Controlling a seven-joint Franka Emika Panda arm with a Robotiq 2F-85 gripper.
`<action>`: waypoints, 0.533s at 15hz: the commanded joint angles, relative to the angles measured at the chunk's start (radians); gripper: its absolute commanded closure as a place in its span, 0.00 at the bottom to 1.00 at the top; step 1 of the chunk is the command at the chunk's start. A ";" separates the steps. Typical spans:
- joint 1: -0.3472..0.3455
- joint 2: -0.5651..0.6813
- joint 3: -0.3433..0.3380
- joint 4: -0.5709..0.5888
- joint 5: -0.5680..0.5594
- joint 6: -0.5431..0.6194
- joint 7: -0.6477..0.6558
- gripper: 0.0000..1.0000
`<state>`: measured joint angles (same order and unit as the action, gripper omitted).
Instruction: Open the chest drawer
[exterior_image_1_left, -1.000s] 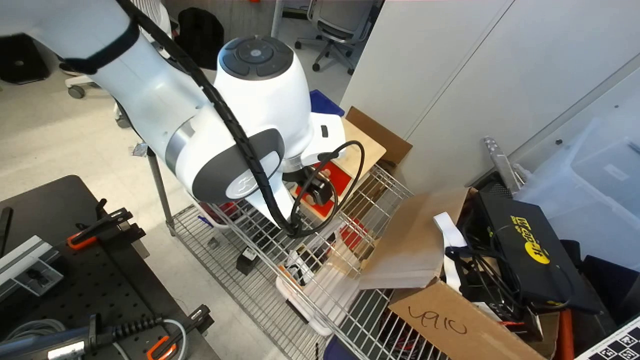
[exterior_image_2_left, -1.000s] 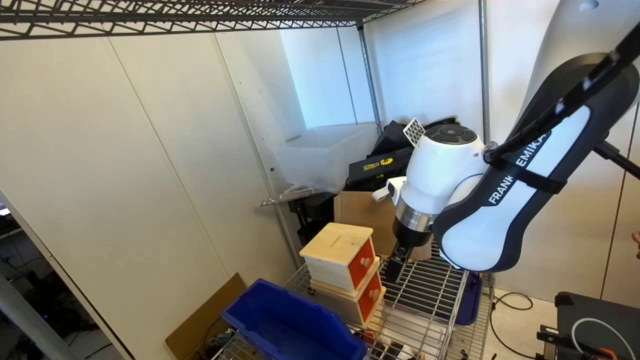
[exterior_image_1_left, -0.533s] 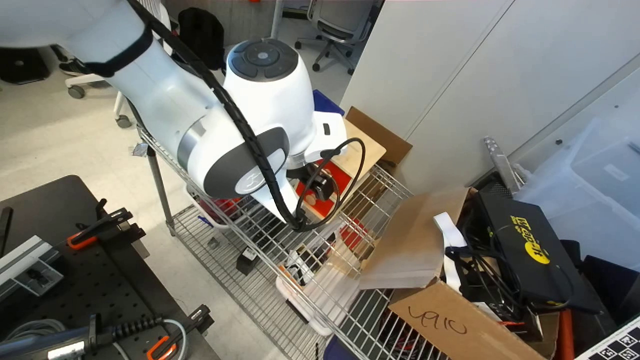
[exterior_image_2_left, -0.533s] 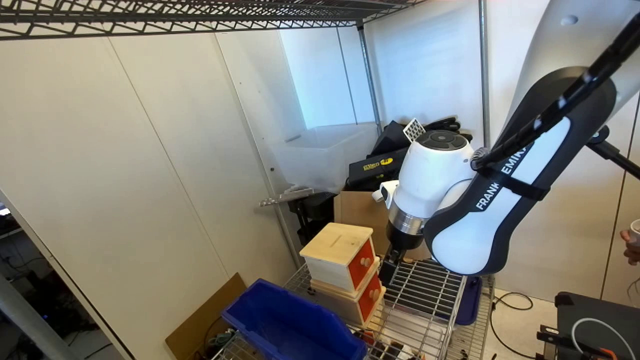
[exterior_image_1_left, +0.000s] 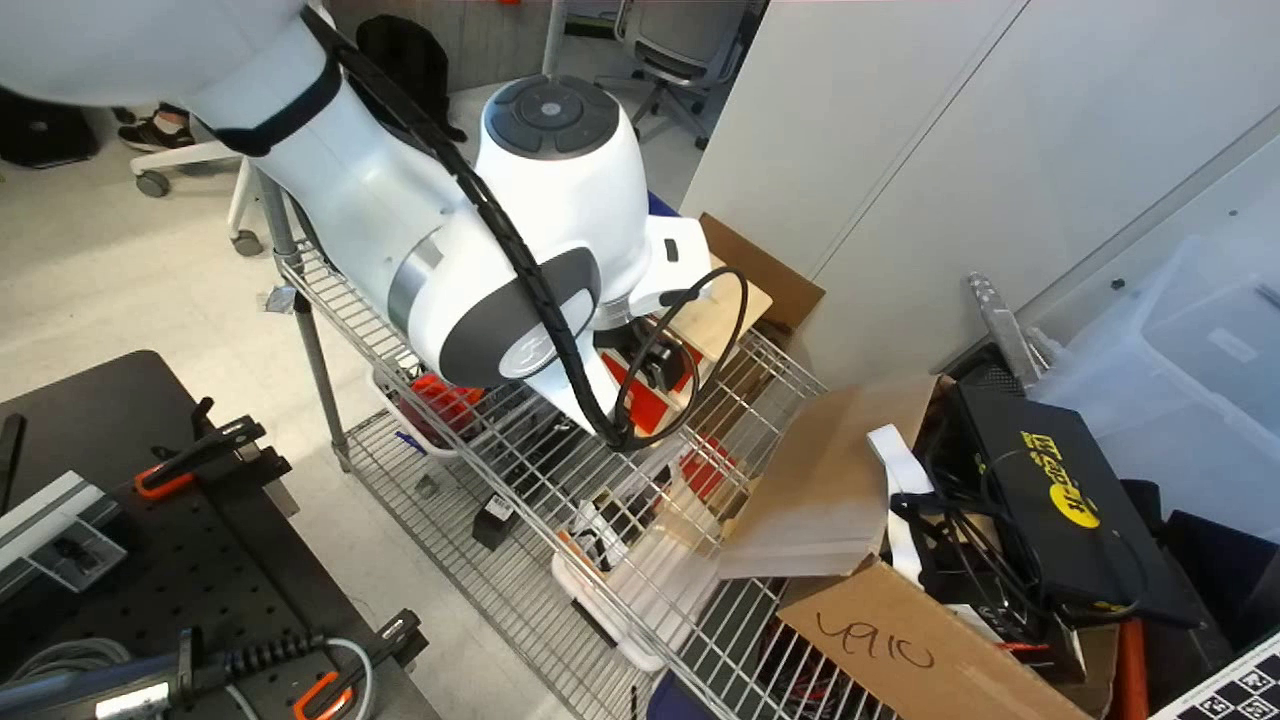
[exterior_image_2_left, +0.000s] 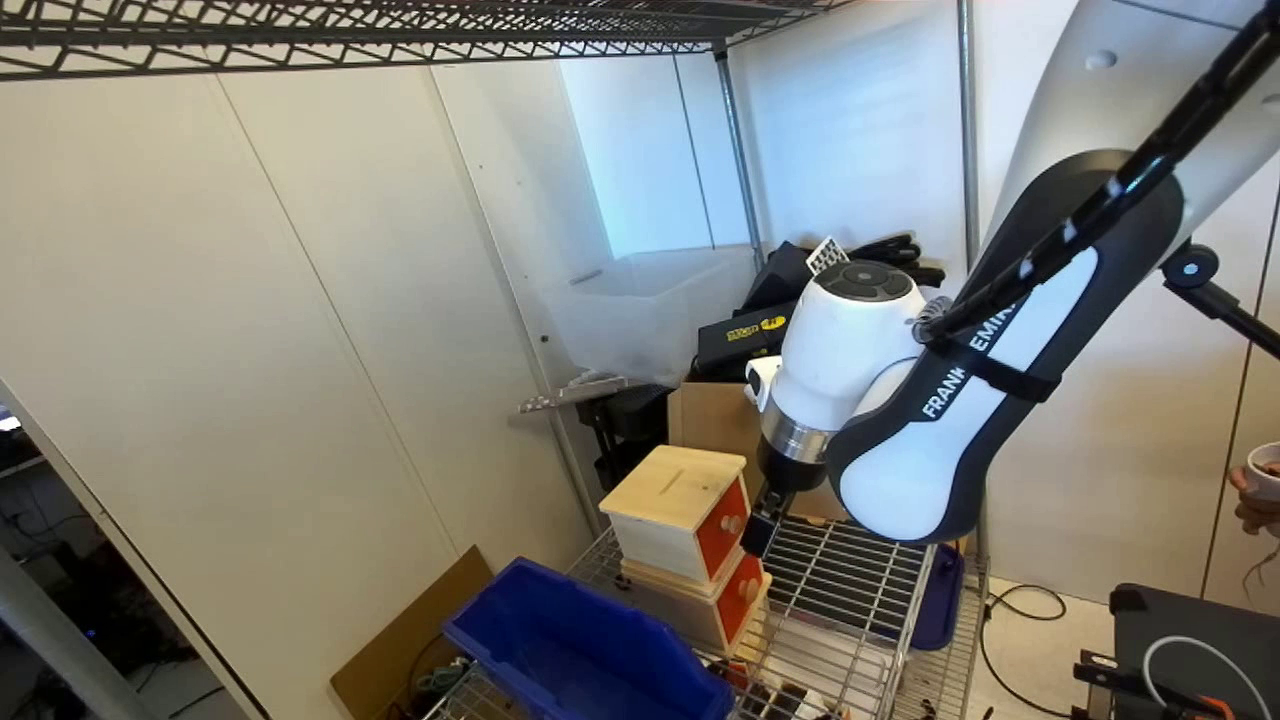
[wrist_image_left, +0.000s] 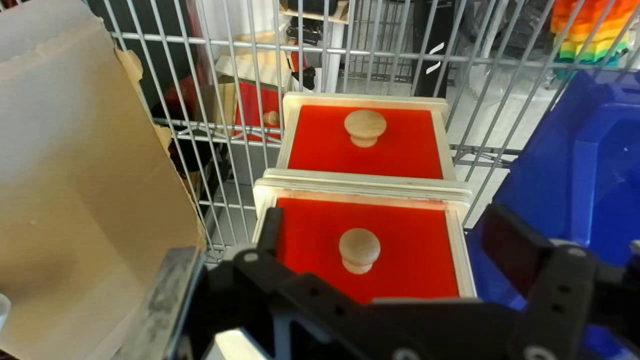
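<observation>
Ahead of your hand (wrist_image_left: 390, 235) (spread wide, nothing held): upper knob (wrist_image_left: 359, 246) of the chest (exterior_image_2_left: 665, 550), in line with the gap; depth hard to judge

the white arm (exterior_image_2_left: 1040, 320) has a black side panel (exterior_image_2_left: 1150, 215), white letters (exterior_image_2_left: 945, 393) reading "frank" and "emik", and a black strap (exterior_image_2_left: 1005, 376) crossing between them. a thick black cable (exterior_image_1_left: 490, 213) with shiny bands runs along it; a thinner lead (exterior_image_1_left: 744, 296) loops near the wrist housing (exterior_image_2_left: 845, 335), rounded and white, with a dark grey button pad (exterior_image_1_left: 552, 115) on top and a silvery collar (exterior_image_2_left: 795, 437) below. the hand (wrist_image_left: 393, 237) is black, its jointed fingers (wrist_image_left: 562, 295) set with round screw heads (wrist_image_left: 539, 353).
</observation>
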<state>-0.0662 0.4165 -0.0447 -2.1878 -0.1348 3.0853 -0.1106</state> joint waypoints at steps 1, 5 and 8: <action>0.019 0.035 -0.025 0.044 -0.013 0.009 -0.009 0.00; 0.028 0.052 -0.037 0.065 -0.016 0.009 -0.005 0.00; 0.037 0.064 -0.046 0.079 -0.016 0.007 0.000 0.00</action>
<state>-0.0549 0.4587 -0.0627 -2.1392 -0.1385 3.0853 -0.1127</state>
